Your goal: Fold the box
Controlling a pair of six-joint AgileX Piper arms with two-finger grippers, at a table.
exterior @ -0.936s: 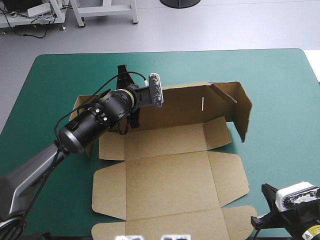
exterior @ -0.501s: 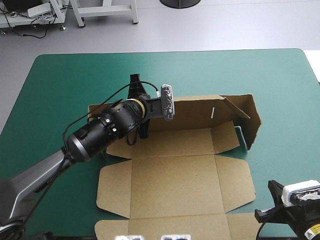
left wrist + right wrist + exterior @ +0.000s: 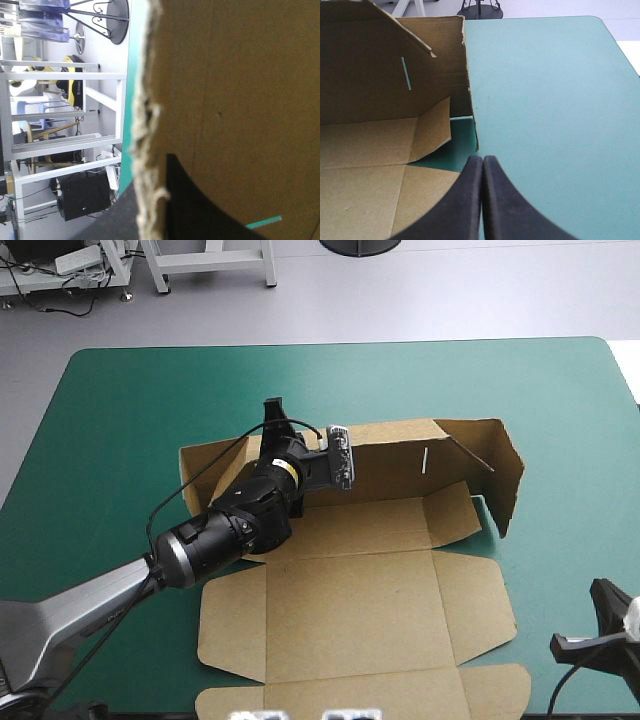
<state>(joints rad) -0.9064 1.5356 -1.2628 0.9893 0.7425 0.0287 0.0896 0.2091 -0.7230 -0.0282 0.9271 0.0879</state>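
Two black fingers of the left gripper were seen pinched on the box, with its raised rear wall clamped between them. In the left wrist view the frayed board edge was shown running up between the fingers. The right gripper was held closed on nothing, its fingers pressed together in a point, high above the table's near right corner and just off the box's near right flap.

The box was laid near the middle of the teal-green table. It was made of brown corrugated board, matt and creased along its folds. Its base and near flaps were spread flat, its rear wall was stood upright, and a side panel was bent forward at the wall's right end. A thin slot was cut in the rear wall. A small flap was tilted up between wall and base, ahead of the right gripper. Bare cover was left to the right of the box and beyond it to the far edge.
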